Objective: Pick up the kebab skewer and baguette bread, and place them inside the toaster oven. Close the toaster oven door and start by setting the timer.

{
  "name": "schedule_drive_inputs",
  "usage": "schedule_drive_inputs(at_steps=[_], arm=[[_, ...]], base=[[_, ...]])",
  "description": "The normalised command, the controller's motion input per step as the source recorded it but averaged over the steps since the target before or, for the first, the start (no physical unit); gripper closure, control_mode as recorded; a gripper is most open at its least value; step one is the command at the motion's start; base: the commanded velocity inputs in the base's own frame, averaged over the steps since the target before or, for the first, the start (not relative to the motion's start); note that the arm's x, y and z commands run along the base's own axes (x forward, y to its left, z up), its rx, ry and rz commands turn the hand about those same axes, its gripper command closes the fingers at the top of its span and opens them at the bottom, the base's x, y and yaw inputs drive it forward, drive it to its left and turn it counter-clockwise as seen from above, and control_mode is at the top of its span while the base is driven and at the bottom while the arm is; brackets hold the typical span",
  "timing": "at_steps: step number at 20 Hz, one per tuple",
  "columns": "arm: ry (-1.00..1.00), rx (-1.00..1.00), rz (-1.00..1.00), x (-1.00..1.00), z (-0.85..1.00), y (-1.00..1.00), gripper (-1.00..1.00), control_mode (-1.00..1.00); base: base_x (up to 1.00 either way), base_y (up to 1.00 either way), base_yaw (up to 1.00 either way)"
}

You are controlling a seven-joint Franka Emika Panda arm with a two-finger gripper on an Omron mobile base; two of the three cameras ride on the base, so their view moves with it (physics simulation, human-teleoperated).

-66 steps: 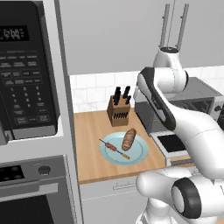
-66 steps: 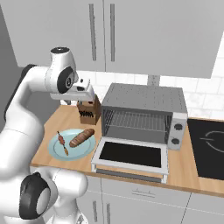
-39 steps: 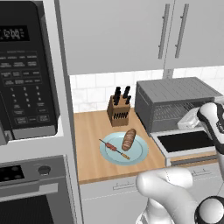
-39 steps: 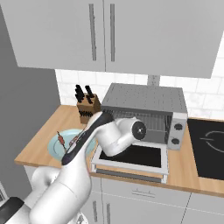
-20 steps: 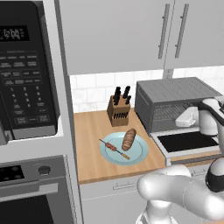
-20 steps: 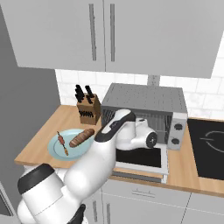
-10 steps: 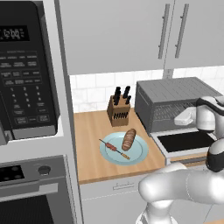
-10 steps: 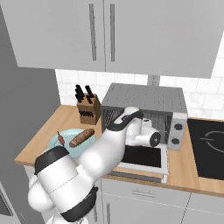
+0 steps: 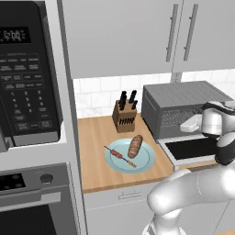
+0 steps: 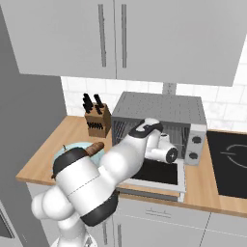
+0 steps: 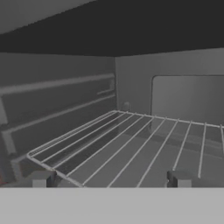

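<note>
The kebab skewer [image 9: 120, 155] and the golden-brown baguette bread [image 9: 135, 146] lie side by side on a light blue plate [image 9: 143, 161] on the wooden counter. The baguette [image 10: 95, 147] also shows past my arm in the right base view. To the plate's right stands the grey toaster oven [image 9: 181, 97], and the toaster oven door [image 9: 193, 149] is dropped flat open. My gripper [image 11: 111, 179] is at the oven mouth, pointing in over the bare wire rack [image 11: 131, 146]. It is open, with its fingertips [image 11: 41, 178] wide apart and nothing between them.
A knife block [image 9: 125, 118] stands behind the plate against the tiled wall. The black microwave [image 9: 27, 82] fills the left side above a wall oven. The oven's knob panel [image 10: 195, 144] faces front, and a black cooktop [image 10: 231, 161] lies to its right. Cabinets hang overhead.
My arm has swung down from high above the knife block to the right, and the hand now reaches into the oven opening. Skewer, baguette and door have not moved.
</note>
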Motion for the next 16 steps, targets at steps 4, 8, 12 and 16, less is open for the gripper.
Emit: schedule_drive_inputs(at_steps=[4, 8, 12, 16], arm=[[0.0, 0.02, -0.02, 0.23, -0.19, -0.1, -1.0, -1.0], [-0.01, 0.02, -0.01, 0.18, -0.06, -0.06, -1.0, -1.0], [-0.02, 0.01, 0.0, 0.11, -0.02, -0.08, -1.0, -1.0], [0.0, 0.0, -0.01, 0.15, -0.19, -0.02, -1.0, -1.0]], base=[[0.0, 0.0, 0.0], [0.0, 0.0, 0.0], [0.0, 0.0, 0.0], [0.0, 0.0, 0.0]])
